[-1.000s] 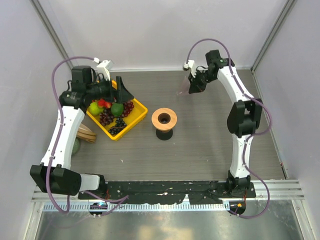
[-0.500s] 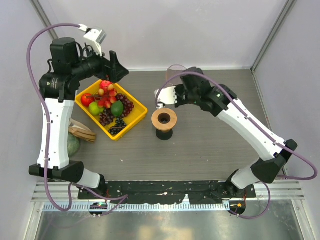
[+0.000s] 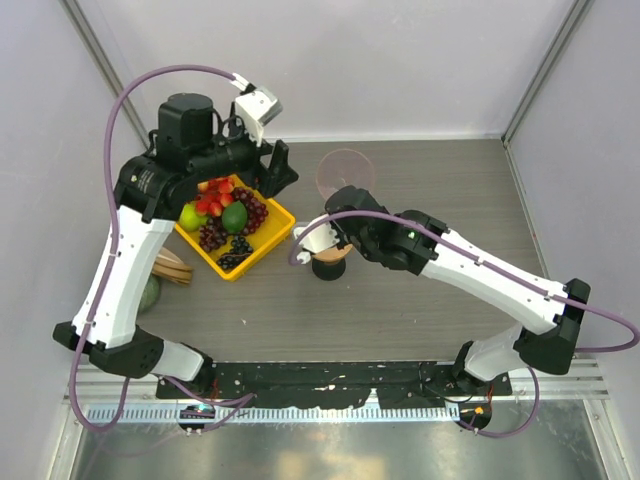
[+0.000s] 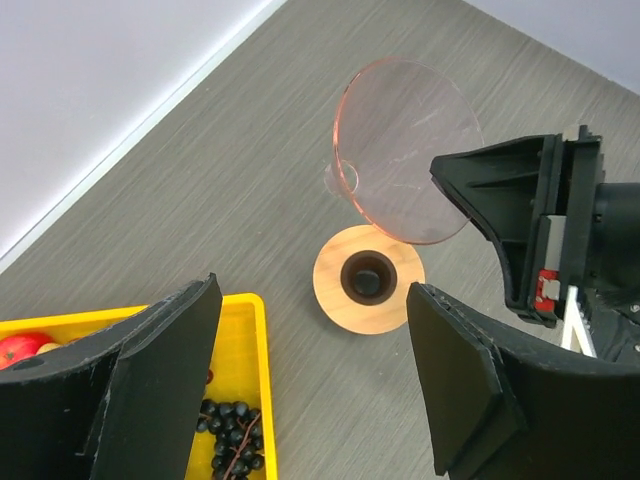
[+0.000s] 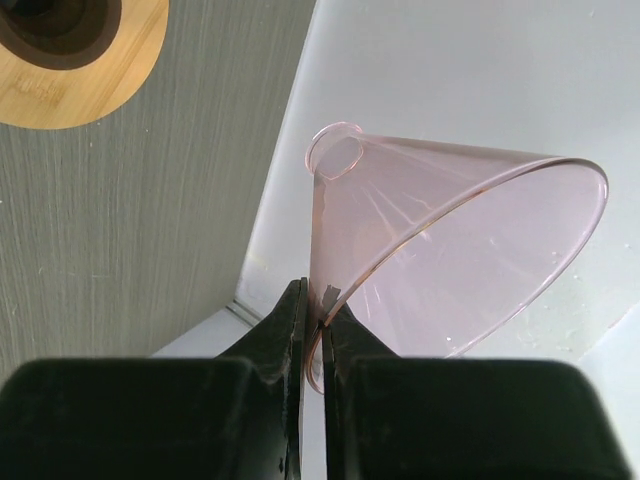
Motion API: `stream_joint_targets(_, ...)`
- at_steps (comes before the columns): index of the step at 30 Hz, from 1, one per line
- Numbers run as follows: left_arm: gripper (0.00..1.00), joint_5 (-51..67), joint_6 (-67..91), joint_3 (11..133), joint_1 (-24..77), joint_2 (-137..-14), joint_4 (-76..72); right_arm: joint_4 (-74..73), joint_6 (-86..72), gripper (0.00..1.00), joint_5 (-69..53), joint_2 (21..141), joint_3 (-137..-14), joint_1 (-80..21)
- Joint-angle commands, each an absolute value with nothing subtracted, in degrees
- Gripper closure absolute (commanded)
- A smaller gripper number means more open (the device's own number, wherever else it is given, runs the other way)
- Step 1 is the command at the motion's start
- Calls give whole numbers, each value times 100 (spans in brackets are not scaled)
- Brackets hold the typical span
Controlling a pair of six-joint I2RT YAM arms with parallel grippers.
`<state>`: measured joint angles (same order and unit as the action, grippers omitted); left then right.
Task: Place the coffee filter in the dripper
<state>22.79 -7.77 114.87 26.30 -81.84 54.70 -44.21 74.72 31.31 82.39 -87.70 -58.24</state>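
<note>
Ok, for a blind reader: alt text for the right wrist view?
The right gripper has its jaws shut on the rim of a clear pink cone funnel. Beyond lie the grey table and, top left, a wooden ring.

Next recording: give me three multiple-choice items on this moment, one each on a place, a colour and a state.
1. Where is the cone?
A. Held by the right gripper, off the ring
B. Seated in the ring
C. Lying in the tray

2. What colour is the tray?
A. Blue
B. Yellow
C. White

3. How is the left gripper?
A. Shut on a paper filter
B. Shut on a grape bunch
C. Open and empty

Answers:
1 A: the right wrist view shows the fingers pinching the cone's rim, and the ring stands bare on the table.
2 B: its walls are yellow in the top and left wrist views.
3 C: the left wrist view shows the fingers wide apart with nothing between them.
</note>
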Motion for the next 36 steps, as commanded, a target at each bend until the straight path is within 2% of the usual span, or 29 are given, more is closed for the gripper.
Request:
stream_joint_targets(1, 17, 1846, -950, 11365, 2874, -8156, 5248, -3973, 7611, 95, 3683, 7823, -8640, -6134)
stream_joint_targets(16, 21, 2101, -193, 10969, 3199, -8411, 4975, -4025, 7699, 95, 3691, 7699, -8314, -6609)
stream_joint_targets(26, 33, 1442, -290, 11153, 3568, -8701, 5159, -4025, 7611, 95, 3920, 7743, -8297, -6891)
stream_joint_targets(30, 47, 1380, -255, 11153, 3630, -8745, 5194, -4025, 7594, 95, 3981, 7735, -8271, -6891)
stream_joint_targets(36, 82, 1652, -106, 11171, 3639, -8771, 5291, -3929, 7576, 95, 4052, 7655, -8165, -6891)
